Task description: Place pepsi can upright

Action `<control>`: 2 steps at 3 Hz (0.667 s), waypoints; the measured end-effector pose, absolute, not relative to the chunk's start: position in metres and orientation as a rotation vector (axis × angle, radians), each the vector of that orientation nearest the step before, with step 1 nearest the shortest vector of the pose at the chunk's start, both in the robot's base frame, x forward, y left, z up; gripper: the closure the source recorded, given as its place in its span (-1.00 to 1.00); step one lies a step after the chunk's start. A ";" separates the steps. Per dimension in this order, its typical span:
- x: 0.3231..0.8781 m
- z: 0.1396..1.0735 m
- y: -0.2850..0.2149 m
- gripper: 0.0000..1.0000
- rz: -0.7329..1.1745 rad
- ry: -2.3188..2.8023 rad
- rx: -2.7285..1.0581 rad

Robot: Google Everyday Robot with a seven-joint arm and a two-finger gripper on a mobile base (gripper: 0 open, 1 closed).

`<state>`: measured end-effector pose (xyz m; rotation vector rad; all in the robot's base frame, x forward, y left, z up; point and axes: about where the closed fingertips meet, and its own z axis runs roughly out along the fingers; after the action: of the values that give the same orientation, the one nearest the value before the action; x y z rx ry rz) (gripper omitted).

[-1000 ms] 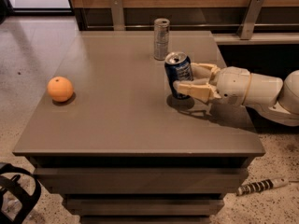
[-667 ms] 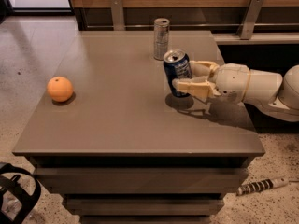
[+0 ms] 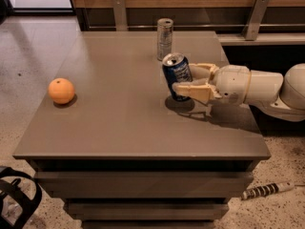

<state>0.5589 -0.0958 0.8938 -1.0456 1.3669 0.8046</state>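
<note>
Two fingers (image 3: 194, 88) of the gripper (image 3: 185, 79) clamp the pepsi can (image 3: 174, 72) between them, its top leaning away from the arm (image 3: 257, 86).

orange (image 3: 61, 90), tall silver can (image 3: 165, 38), gray tbl (image 3: 119, 123)

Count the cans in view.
2: the pepsi can, tilted, gripped by the end effector right of centre; the silver can upright behind it, near the far edge.

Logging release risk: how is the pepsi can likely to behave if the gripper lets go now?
The pepsi can leans toward the orange, clamped in the gripper near the right edge of the table, so it could tip rather than settle. Once on its side, its round body would probably roll.
</note>
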 end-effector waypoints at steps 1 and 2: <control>0.559 0.893 -0.095 1.00 0.806 1.368 -1.047; 0.559 0.884 -0.088 1.00 0.828 1.372 -1.046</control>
<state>0.5589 -0.0876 0.8841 -1.0459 1.3723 0.8281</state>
